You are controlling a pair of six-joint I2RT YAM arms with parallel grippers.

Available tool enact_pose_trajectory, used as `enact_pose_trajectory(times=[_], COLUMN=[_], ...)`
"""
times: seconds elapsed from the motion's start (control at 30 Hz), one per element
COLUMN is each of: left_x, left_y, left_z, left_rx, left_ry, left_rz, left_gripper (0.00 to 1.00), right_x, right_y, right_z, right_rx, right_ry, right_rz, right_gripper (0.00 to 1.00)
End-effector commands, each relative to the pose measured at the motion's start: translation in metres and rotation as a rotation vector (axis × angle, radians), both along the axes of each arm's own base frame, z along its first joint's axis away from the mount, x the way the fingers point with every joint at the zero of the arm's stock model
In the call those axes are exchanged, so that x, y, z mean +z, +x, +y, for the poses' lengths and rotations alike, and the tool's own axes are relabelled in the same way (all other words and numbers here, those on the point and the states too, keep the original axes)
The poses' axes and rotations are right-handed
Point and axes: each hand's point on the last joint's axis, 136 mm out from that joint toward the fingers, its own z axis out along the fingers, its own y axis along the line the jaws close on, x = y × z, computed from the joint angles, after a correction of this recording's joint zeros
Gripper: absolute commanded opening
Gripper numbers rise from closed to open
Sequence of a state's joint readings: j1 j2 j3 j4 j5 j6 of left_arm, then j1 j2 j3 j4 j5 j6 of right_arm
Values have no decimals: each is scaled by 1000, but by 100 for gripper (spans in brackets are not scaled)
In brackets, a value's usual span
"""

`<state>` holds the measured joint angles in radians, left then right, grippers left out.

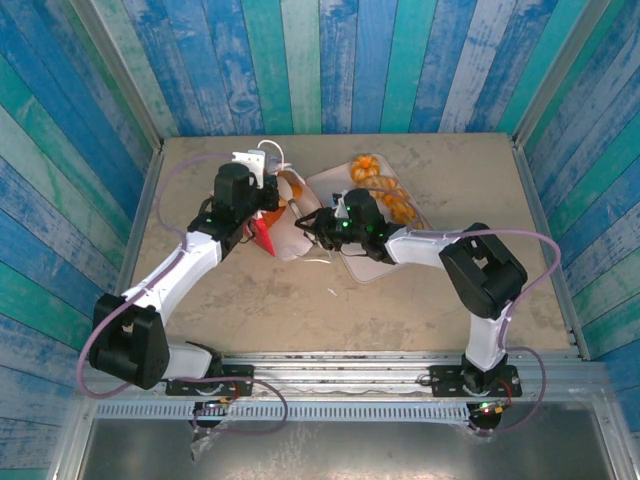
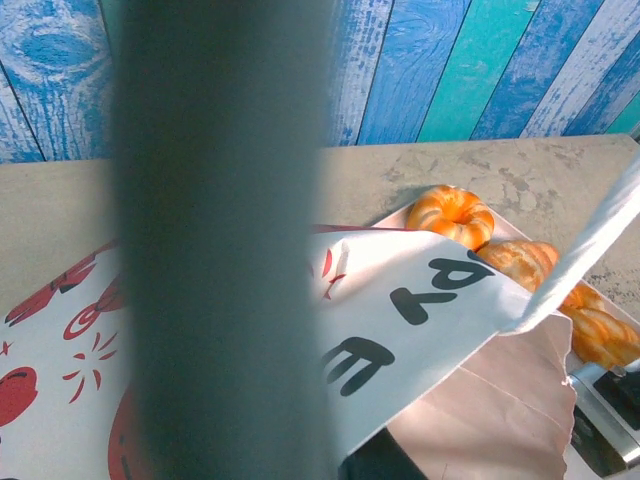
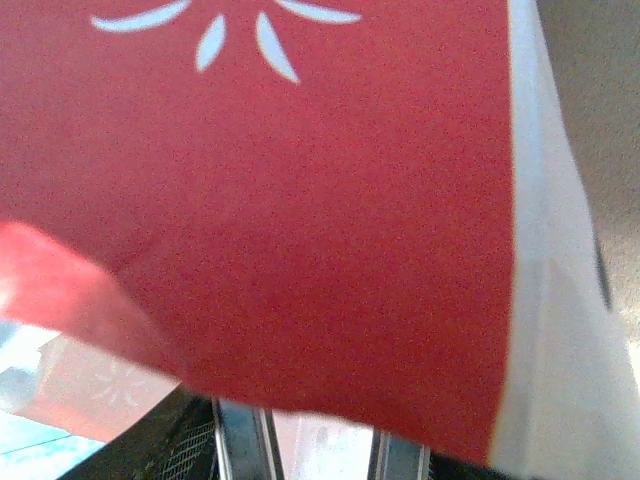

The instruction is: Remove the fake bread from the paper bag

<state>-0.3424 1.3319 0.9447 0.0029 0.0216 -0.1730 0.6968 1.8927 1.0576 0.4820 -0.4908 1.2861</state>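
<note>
Left gripper (image 1: 264,208): closure unreadable, right gripper (image 1: 321,228): part open. Hold paper bag (image 2: 430,330) mouth wide, mid-table. Move any leftovers beside fake bread (image 2: 450,213) on tray (image 1: 330,185).

Painted wooden planks in blue, teal and white stripes form the back wall (image 1: 330,60), and the same planking covers the left wall (image 1: 60,180) and right wall (image 1: 590,180). Slim metal posts (image 1: 120,70) mark the corners. The worktop (image 1: 400,310) is a mottled beige slab, evenly lit with only soft shadows. An aluminium rail (image 1: 350,362) runs along its near edge, and below that lies a dull grey panel (image 1: 330,450), possibly sheet metal.
</note>
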Motion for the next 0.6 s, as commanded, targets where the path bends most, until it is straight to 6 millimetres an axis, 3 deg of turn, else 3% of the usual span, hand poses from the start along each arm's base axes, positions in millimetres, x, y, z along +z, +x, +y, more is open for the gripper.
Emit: enact_pose_trajectory(times=[0.0, 0.23, 0.57], left_x=[30, 26, 20], left_y=[-4, -3, 1], left_z=[-7, -5, 5], left_rx=[-35, -21, 51], left_ry=[-43, -29, -32], left_rz=[-76, -68, -58], left_gripper=[8, 8, 8], right_x=[14, 24, 48], right_y=[13, 12, -10], right_z=[5, 4, -4], right_rx=[-13, 3, 38], right_ry=[33, 10, -74], right_rz=[-59, -110, -175], right_gripper=[48, 31, 27])
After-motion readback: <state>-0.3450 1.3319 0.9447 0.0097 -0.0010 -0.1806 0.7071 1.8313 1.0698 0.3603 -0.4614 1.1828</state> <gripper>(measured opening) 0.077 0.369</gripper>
